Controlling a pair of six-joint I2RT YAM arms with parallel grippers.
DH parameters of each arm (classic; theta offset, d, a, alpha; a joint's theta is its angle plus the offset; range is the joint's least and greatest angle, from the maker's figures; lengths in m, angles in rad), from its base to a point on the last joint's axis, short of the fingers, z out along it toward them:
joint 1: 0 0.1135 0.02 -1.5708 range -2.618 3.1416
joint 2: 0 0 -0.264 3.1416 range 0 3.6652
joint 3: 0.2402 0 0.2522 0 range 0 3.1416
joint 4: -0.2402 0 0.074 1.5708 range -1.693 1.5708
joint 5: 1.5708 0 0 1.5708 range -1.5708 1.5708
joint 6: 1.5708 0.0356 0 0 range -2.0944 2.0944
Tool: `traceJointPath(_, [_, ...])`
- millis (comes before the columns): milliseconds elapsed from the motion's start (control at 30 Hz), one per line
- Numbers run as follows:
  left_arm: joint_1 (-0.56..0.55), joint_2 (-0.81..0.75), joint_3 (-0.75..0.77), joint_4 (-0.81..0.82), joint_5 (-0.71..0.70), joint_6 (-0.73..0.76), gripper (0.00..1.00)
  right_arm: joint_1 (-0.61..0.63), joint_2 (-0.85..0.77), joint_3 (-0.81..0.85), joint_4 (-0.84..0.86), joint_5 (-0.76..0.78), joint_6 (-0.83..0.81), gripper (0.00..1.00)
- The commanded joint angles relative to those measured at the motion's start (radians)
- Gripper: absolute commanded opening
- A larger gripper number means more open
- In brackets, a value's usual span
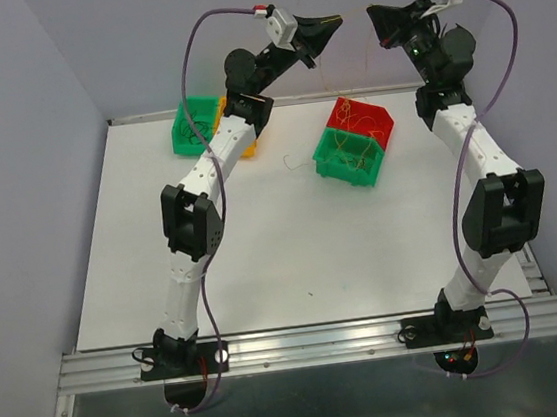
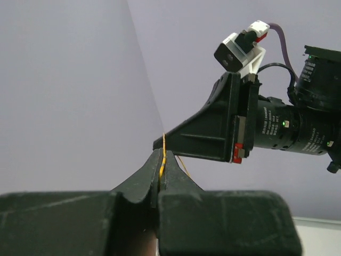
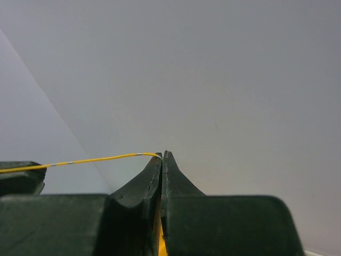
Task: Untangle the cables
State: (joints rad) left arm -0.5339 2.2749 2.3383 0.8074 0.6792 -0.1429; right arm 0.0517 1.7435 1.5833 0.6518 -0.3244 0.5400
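Closest to the lens in the left wrist view, the left gripper [image 2: 161, 160] has its jaws pressed nearly together on a yellow cable [image 2: 163, 143], which rises from the pinch toward the tip of the other arm in the middle of the frame. In the right wrist view the right gripper [image 3: 162, 157] is clamped fully on the same yellow strand, which runs out level toward the left edge of the picture. From above, both grippers meet high at the top centre of the frame, well above the table [image 1: 264, 260], so this one strand looks lifted and drawn between them. The job seems far from finished: most of the cables [image 1: 352, 145] lie as a curly mass in the red bin [image 1: 376, 114] and the green bin [image 1: 339, 168] right of centre, and a loose strand [image 1: 299, 163] rests on the table just left of them. Whether the held strand is fully free of the heap cannot be told; faint threads seem to hang below the grippers. A second green bin [image 1: 195, 137] sits at the upper left. No brand, label or writing is readable anywhere.
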Motion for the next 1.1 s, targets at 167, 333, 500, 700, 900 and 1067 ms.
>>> traceJointPath(167, [-0.012, 0.006, 0.004, 0.206, -0.102, 0.130, 0.06, -0.095, 0.111, 0.150, -0.109, 0.025, 0.018, 0.00])
traceJointPath(333, [-0.014, 0.118, 0.071, 0.202, -0.121, 0.193, 0.06, -0.104, 0.198, 0.152, -0.067, 0.033, 0.015, 0.01])
traceJointPath(500, [-0.014, 0.129, -0.031, 0.266, -0.118, 0.230, 0.06, -0.107, 0.316, 0.107, 0.040, 0.039, 0.015, 0.00])
traceJointPath(700, [-0.012, 0.190, -0.074, 0.253, -0.116, 0.278, 0.06, -0.107, 0.424, 0.080, 0.134, 0.051, 0.014, 0.01])
traceJointPath(900, [-0.014, 0.253, -0.074, 0.236, -0.096, 0.273, 0.06, -0.104, 0.462, -0.038, 0.183, 0.136, -0.046, 0.01])
traceJointPath(1067, [-0.024, 0.287, -0.097, 0.207, -0.086, 0.308, 0.06, -0.095, 0.514, -0.088, 0.189, 0.163, -0.051, 0.01])
